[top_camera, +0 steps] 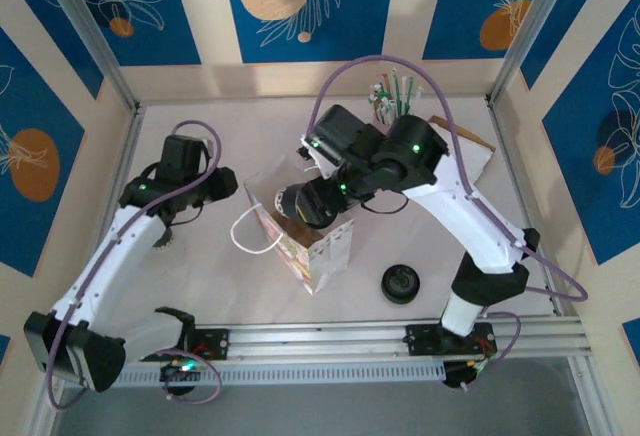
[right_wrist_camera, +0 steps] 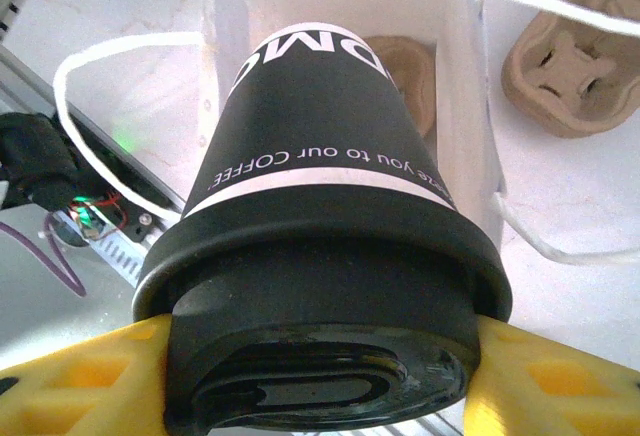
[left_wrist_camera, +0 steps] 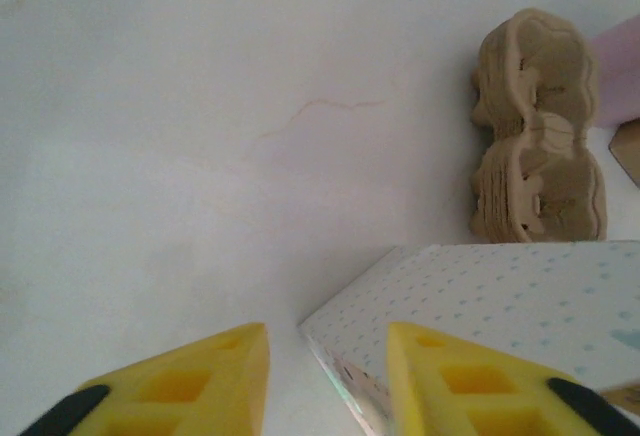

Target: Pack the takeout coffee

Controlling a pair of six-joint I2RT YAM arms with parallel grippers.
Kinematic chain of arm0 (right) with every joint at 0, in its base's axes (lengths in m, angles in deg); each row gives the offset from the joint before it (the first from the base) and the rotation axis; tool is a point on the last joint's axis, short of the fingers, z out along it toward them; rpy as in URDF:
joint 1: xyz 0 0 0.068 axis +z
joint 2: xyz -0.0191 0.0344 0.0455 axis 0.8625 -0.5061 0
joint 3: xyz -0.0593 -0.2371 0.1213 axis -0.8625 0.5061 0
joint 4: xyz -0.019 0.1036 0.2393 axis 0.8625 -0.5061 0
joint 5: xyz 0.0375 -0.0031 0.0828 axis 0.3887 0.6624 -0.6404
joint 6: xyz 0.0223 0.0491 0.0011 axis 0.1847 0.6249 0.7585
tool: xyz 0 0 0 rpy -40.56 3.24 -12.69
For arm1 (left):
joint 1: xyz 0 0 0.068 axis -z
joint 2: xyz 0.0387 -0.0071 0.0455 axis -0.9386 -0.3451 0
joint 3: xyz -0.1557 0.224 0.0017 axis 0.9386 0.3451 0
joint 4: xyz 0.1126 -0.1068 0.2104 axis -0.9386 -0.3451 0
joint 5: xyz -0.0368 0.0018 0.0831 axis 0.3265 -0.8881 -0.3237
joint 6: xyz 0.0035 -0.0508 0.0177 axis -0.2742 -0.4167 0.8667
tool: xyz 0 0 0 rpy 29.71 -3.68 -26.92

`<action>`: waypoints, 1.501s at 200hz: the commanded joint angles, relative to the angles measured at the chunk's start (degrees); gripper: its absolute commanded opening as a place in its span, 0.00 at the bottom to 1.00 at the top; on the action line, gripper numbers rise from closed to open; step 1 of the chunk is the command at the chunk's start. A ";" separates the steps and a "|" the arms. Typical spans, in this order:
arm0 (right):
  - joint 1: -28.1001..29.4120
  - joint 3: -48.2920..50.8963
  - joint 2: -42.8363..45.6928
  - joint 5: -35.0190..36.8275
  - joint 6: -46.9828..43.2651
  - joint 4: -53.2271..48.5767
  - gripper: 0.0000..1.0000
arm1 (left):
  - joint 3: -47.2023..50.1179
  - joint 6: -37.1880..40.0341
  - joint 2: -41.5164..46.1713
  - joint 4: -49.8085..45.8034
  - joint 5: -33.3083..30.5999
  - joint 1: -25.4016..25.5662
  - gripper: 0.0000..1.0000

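Currently, right end effector point(right_wrist_camera: 320, 388) is clenched on the takeout coffee point(right_wrist_camera: 330, 186), one yellow finger point(right_wrist_camera: 85, 376) on each side of the black lid. The cup is held clear of the desk point(top_camera: 200, 286). Right wrist view: the cup's base points into the open mouth of the paper bag point(right_wrist_camera: 468, 66), and its dark body with the white printed stripe sits between the bag's white walls. How deep the base has gone, I cannot tell.

A brown pulp cup carrier point(right_wrist_camera: 405, 76) shows inside the bag, beyond the cup's base. A second carrier point(right_wrist_camera: 570, 66) lies on the desk just outside the bag's right wall. The bag's white cord handles point(right_wrist_camera: 110, 51) hang to either side.

Top view: the coffee point(top_camera: 295, 203) is at the upper end of the bag point(top_camera: 325, 256), near mid-desk, under the right end effector point(top_camera: 310, 201). A loose black lid point(top_camera: 400, 283) sits on the desk to the right of the bag, apart from it. A cup of straws point(top_camera: 390, 96) stands at the far edge.

Left end effector point(left_wrist_camera: 325, 328) is released: the yellow fingers point(left_wrist_camera: 200, 381) stand apart with a gap. A dotted corner of the bag point(left_wrist_camera: 500, 296) lies just beside the right-hand finger, not pinched. Stacked pulp carriers point(left_wrist_camera: 540, 136) stand beyond it.
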 commanded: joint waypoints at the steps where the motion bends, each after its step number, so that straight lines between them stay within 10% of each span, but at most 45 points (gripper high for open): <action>1: -0.69 -2.25 1.97 0.58 0.20 -8.86 0.54 | -4.21 2.30 2.65 -2.73 -2.39 0.49 0.49; 56: -2.92 -4.59 5.26 -1.94 0.24 -8.68 0.54 | -9.74 12.59 8.34 2.63 2.22 2.22 1.00; 149: -16.72 6.95 19.85 -17.41 -0.91 -4.02 0.55 | -9.48 39.53 9.52 19.49 15.66 22.68 1.00; 212: -21.15 11.06 21.32 -24.83 -2.27 -2.97 0.55 | -19.02 58.76 -1.74 8.46 -1.35 40.97 1.00; 300: -21.05 13.86 21.50 -29.59 -2.34 -0.55 0.55 | -19.90 63.72 -7.13 7.81 -0.55 44.05 1.00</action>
